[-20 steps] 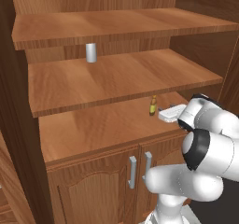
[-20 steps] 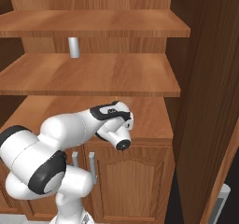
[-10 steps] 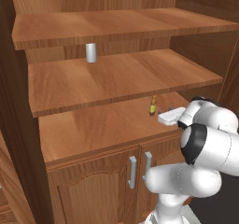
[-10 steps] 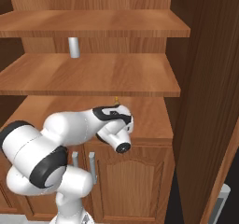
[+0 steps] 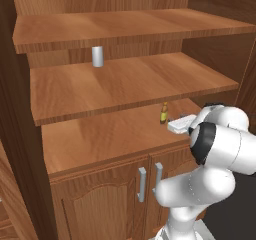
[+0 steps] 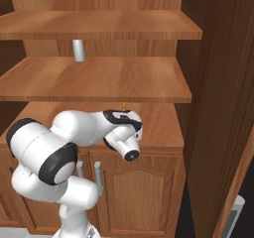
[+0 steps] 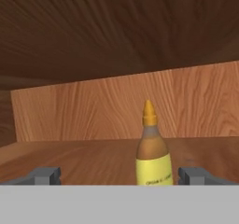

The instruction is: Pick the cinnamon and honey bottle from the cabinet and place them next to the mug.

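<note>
Pincer [image 7: 119, 175] wide open, empty, honey bottle [image 7: 152, 148] upright ahead of its tips.

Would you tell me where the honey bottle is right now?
The honey bottle stands upright on the cabinet's lowest open shelf, toward its right end, and in the hand view it is just ahead of the open gripper.

White glossy rounded arm segments, black joint bands, black-rimmed wrist; two small dark grey fingers [image 7: 44, 175].
</note>
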Available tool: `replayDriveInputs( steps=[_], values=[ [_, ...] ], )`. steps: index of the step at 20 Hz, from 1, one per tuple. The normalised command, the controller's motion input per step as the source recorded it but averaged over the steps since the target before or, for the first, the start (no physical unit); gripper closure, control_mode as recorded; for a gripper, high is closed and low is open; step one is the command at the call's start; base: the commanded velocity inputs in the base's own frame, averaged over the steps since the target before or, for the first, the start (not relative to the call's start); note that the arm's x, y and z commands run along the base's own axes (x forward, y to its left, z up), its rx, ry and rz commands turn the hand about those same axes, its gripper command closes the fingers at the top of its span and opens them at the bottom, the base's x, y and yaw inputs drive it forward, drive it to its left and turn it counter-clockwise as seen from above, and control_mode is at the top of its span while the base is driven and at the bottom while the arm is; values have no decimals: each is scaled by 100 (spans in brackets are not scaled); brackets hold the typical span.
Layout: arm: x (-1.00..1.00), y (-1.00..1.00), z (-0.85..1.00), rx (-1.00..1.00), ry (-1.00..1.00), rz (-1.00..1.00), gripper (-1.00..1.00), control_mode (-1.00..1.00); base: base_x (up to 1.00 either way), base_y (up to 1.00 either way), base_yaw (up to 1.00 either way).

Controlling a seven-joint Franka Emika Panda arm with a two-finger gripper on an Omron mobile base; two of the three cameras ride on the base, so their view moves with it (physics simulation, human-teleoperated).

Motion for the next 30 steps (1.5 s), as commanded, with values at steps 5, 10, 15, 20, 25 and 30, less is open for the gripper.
replayDriveInputs(
  steps=[5, 10, 15, 20, 25, 30],
  values=[
    [20, 0, -5, 0, 1, 0, -100, -100, 0, 0, 0],
    [5, 0, -1, 0, 0, 0, -100, -100, 0, 0, 0],
    [13, 0, 0, 0, 0, 0, -100, -100, 0, 0, 0],
    [22, 1, 0, 0, 0, -2, -100, -100, 0, 0, 0],
    [21, 7, 0, -1, 0, -5, -100, -100, 0, 0, 0],
    [15, 3, -5, 0, 0, -6, -100, -100, 0, 0, 0]
  ],
)
